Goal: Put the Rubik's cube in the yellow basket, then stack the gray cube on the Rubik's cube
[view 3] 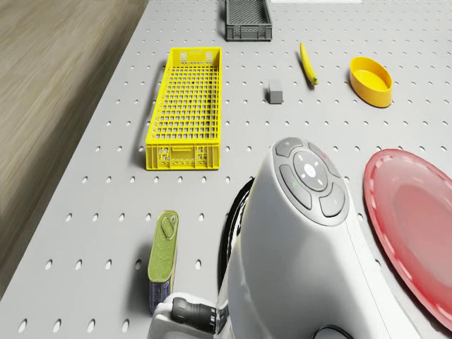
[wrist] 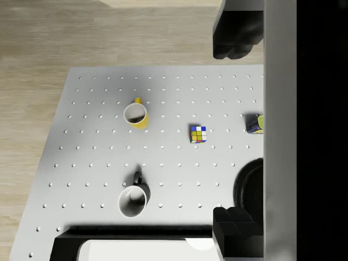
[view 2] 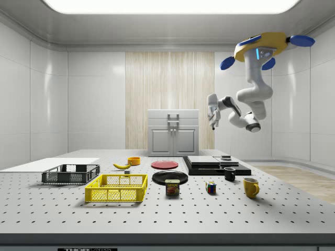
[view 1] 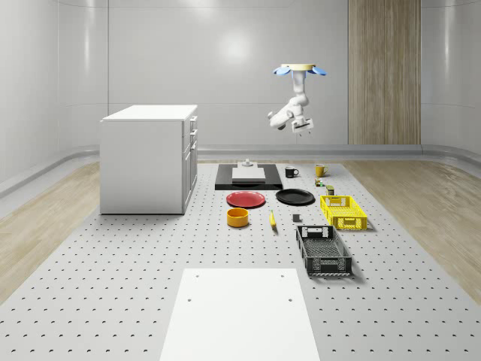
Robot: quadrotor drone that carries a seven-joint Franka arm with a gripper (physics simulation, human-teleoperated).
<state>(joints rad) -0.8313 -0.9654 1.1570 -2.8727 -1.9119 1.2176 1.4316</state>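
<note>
The drone [view 1: 299, 70] hovered high over the bench's [view 1: 113, 286] far end, its tool [wrist: 232, 130] open and empty, while the Rubik's cube [wrist: 198, 134], mid-frame in the wrist view, looked light, rigid, best pinched across opposite flat faces.

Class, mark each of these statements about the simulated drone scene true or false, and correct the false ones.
1. The Rubik's cube already lies in the yellow basket. False: it sits on the table between the yellow mug and the tin can.
2. The drone hovers high above the table. True.
3. The gripper holds the gray cube. False: the gray cube rests on the table beside the yellow basket.
4. The yellow basket holds nothing. True.
5. The banana lies in the yellow bowl. False: it lies on the table beside it.
</note>
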